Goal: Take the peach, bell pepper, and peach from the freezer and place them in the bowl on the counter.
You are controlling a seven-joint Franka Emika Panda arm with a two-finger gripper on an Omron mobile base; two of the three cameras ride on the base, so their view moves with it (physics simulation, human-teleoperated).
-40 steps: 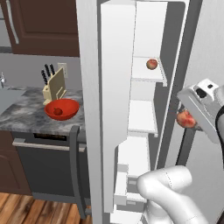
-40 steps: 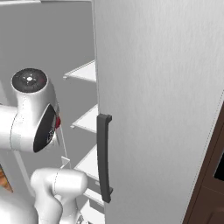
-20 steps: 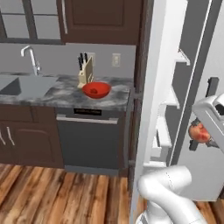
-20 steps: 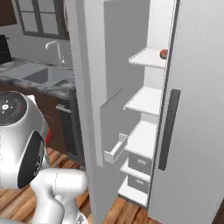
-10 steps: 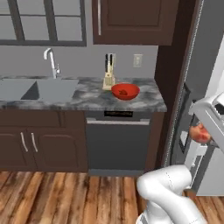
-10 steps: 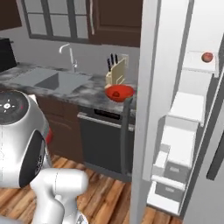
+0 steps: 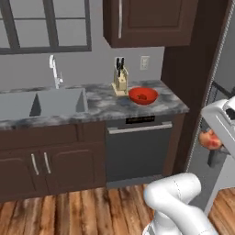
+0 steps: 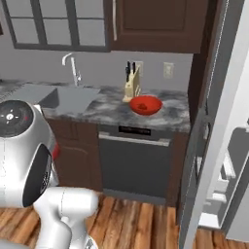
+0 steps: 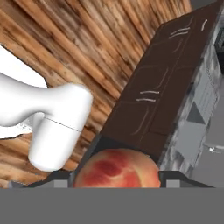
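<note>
My gripper [image 7: 210, 140] hangs at the right edge of the left base view, shut on a pinkish-orange peach [image 7: 209, 137]. In the hand view the same peach [image 9: 116, 168] sits between the two dark fingertips [image 9: 60, 181], above the wooden floor and dark cabinet fronts. The red bowl [image 7: 143, 95] stands on the marbled counter [image 7: 101, 108] over the black dishwasher, well to the left of the gripper and farther back. A small reddish thing lies in the bowl [image 8: 145, 105]; I cannot tell whether it is the bell pepper. The freezer [image 8: 232, 160] stands open at the right.
A knife block [image 7: 120, 82] stands just left of the bowl. A sink with a faucet [image 7: 55, 73] takes the counter's left part. The freezer door [image 8: 197, 155] juts out toward me beside the dishwasher [image 7: 137, 147]. Upper cabinets hang above the counter.
The whole view has swung left from the freezer to the counter and sink, so the base has moved. The peach has stayed in the gripper.
</note>
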